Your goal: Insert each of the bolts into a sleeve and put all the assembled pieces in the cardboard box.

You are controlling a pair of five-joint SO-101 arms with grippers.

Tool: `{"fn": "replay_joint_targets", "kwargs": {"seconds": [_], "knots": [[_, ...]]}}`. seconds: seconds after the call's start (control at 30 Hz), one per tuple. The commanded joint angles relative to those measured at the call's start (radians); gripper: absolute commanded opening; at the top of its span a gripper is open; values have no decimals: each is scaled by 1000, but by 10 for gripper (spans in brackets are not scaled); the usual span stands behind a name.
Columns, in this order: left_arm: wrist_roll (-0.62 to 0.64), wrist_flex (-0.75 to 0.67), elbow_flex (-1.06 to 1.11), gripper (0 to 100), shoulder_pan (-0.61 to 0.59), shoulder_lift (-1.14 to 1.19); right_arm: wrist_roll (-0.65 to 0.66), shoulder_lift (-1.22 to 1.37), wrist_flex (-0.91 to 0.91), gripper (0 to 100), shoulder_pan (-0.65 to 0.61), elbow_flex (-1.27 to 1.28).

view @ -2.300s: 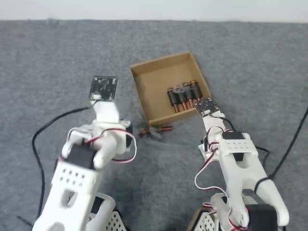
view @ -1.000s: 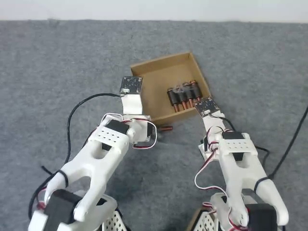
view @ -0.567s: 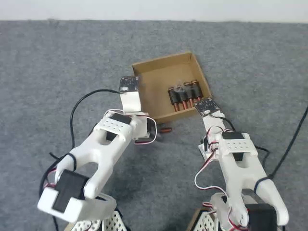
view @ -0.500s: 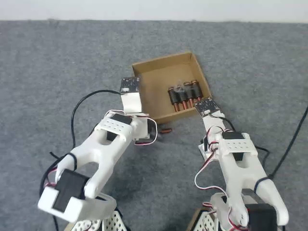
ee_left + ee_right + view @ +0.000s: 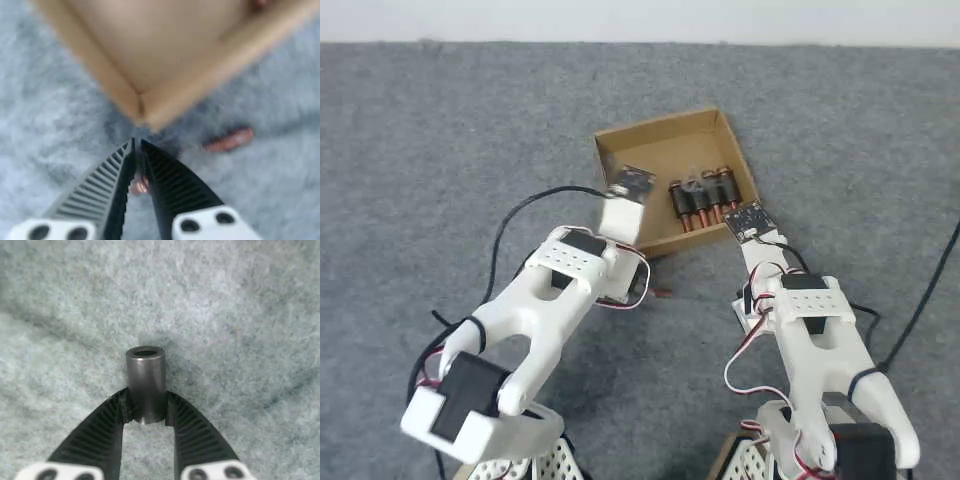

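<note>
my left fingers (image 5: 107, 182) are shut and empty just beside the cardboard box (image 5: 165, 45) corner. my right fingers (image 5: 100, 435) clamp the sleeve (image 5: 146, 375) upright above the tabletop (image 5: 240, 315). i'd grip a bolt, line it up with that open bore, then push slow and straight.

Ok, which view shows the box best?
The high view: the whole box, open, with pieces inside. The left wrist view catches one corner close up. The right wrist view faces carpet and a sleeve instead.
</note>
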Motion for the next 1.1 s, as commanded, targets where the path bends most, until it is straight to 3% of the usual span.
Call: {"fn": "replay_joint_targets", "kwargs": {"seconds": [0.0,0.2,0.33,0.5,0.57,0.67,0.87,0.97,1.07], "knots": [[-219,86,-111,12,6,-9,0,-50,-18,6,15,-3],[-190,244,-260,12,0,-17,0,-50,-18,6,15,-3],[41,279,-272,13,-9,-114,0,-50,-19,6,15,-3],[480,279,-180,13,9,-282,0,-50,-27,6,15,-3],[566,279,-122,13,29,-347,0,-50,-27,6,15,-3],[589,275,-1,13,81,-420,0,-50,-25,6,15,-3],[597,-25,283,13,106,-466,0,-50,-24,6,15,-3],[701,-176,377,58,110,-437,0,-50,-24,6,15,-3],[807,-199,378,129,110,-397,0,-50,-24,6,15,-3]]}}
